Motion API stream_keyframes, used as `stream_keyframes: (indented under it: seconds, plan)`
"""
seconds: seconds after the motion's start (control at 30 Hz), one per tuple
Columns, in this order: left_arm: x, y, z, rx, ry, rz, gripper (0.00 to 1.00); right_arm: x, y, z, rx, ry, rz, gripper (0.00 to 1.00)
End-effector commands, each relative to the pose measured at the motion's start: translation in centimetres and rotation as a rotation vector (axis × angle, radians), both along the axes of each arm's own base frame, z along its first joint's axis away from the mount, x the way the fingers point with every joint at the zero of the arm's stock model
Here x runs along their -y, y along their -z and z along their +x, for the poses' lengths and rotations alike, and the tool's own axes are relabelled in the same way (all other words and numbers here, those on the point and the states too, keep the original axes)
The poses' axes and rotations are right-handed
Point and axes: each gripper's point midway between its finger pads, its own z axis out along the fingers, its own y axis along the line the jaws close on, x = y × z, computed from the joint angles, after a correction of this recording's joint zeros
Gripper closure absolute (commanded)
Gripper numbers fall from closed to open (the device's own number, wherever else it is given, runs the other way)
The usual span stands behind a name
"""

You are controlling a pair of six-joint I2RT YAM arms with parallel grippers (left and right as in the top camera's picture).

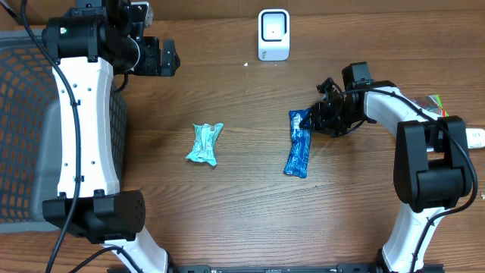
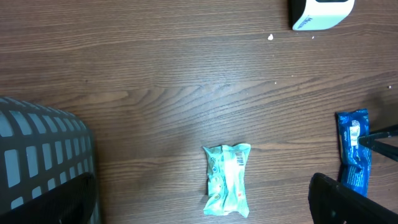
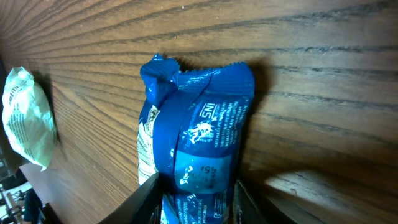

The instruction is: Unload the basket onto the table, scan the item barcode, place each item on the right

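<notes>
- Right pincer (image 1: 309,121) pinches one end of the blue packet (image 1: 298,154), which lies on the bench (image 1: 227,220).
- Left pincer (image 1: 165,57) spread wide, empty.
- White scanner (image 1: 273,34) stands well apart; lifting and scanning seemingly remain.

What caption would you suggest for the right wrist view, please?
Right end effector straddling a blue snack packet on the wooden table, green packet nearby.
</notes>
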Motion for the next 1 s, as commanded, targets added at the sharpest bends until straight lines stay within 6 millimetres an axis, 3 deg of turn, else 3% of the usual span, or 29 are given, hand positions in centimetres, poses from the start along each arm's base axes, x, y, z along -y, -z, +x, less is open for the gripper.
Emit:
stream_keyframes:
  seconds: [0.0, 0.13, 0.33, 0.5, 0.8, 0.83, 0.97]
  plan:
    - [0.0, 0.2, 0.1, -0.005, -0.001, -0.011, 0.0, 0.0, 0.6, -0.6, -0.02, 0.002, -0.007, 0.62]
    - [0.0, 0.2, 0.1, -0.005, -0.001, -0.011, 0.0, -0.1, 1.0, -0.8, -0.016, 0.001, -0.006, 0.66]
    - [0.0, 0.2, 0.1, -0.005, -0.001, -0.011, 0.0, -0.2, 1.8, -1.4, -0.013, -0.001, 0.008, 0.87]
    - [0.0, 0.2, 0.1, -0.005, -0.001, -0.011, 0.01, -0.7, 0.7, -1.3, -0.023, 0.001, 0.09, 0.9]
    - [0.0, 0.2, 0.1, -0.005, -0.001, -0.011, 0.0, -3.5, -8.1, -0.6, 0.02, -0.079, 0.536, 0.96]
    - [0.0, 0.2, 0.1, -0.005, -0.001, -0.011, 0.01, -3.7, -9.6, -0.4, 0.05, -0.094, 0.565, 0.96]
    - [0.0, 0.2, 0.1, -0.005, -0.001, -0.011, 0.0, -4.0, -12.6, -0.5, 0.121, -0.122, 0.563, 0.96]
